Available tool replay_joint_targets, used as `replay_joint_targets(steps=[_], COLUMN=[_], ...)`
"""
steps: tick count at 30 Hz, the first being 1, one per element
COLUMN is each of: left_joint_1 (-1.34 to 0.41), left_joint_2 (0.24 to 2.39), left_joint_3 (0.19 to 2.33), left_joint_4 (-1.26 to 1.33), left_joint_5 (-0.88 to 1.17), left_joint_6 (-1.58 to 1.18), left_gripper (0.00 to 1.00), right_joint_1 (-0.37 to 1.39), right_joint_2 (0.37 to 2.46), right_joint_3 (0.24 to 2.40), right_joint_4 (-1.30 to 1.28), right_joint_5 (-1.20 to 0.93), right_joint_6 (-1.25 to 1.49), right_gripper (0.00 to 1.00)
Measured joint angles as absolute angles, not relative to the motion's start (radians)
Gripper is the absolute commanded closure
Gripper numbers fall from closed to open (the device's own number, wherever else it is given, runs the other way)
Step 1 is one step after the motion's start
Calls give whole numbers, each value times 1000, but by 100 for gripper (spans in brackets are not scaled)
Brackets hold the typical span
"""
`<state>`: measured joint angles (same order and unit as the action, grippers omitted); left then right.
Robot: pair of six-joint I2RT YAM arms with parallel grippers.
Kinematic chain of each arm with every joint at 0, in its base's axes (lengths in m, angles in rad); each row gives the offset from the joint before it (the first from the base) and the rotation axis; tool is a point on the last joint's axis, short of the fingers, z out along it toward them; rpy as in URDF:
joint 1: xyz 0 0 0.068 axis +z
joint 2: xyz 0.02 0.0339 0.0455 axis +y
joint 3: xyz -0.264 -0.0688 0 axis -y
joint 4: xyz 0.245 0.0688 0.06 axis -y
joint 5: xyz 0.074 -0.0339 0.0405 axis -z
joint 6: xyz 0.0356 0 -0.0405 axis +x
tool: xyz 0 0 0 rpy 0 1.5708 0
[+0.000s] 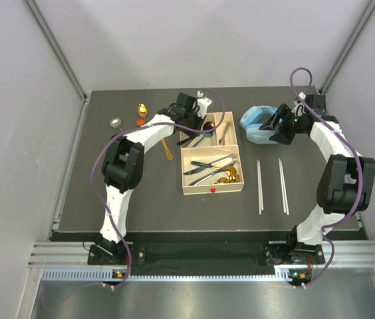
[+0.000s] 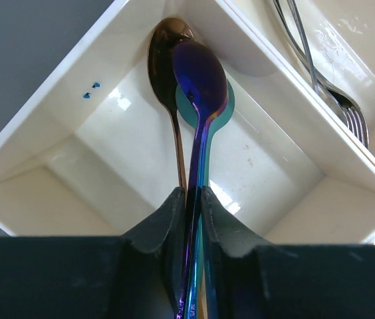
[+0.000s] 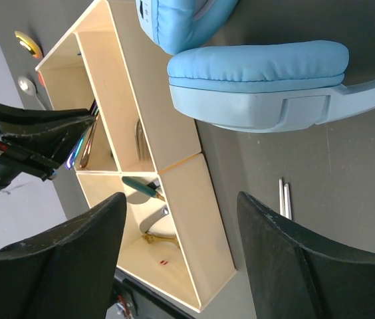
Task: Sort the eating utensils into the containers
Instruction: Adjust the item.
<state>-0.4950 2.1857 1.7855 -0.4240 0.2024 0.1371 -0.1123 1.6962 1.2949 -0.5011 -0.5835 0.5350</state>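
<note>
Purple spoon [image 2: 201,80] pinched by its handle in narrowed left gripper [image 2: 192,198], bowl inside small tray [image 2: 34,126] compartment over teal spoon [image 2: 226,111]; right gripper [image 3: 181,206] wide, empty (near headphones [image 3: 260,66]); tray part-filled; outstanding on table [image 1: 141,193]: chopsticks [image 1: 260,186], gold spoon [image 1: 142,109], silver spoon [image 1: 116,123].

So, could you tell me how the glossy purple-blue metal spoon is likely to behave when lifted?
The glossy purple-blue metal spoon is probably stiff; its slim handle runs straight. The mirror finish looks slippery, and the left end effector pinches only the handle, so it may pivot bowl-down.
</note>
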Motion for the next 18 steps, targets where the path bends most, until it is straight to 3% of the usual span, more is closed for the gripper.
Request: replay_joint_targets(steps=[4,7,18], left_joint_1=[-495,-498,-500], left_joint_2=[2186,2186,2185], left_joint_3=[1786,1786,1787], left_joint_4=[-424,-422,-414], left_joint_5=[200,201,200], left_joint_6=[141,142,136], left_gripper=[86,100,100], right_joint_1=[-114,-114,-115], right_joint_2=[1698,1700,1703], right_joint_3=[1282,1274,1269], right_joint_4=[-496,-493,-491], right_joint_5=[-589,-593,-597], right_joint_6=[535,538,547], right_gripper=[32,32,32])
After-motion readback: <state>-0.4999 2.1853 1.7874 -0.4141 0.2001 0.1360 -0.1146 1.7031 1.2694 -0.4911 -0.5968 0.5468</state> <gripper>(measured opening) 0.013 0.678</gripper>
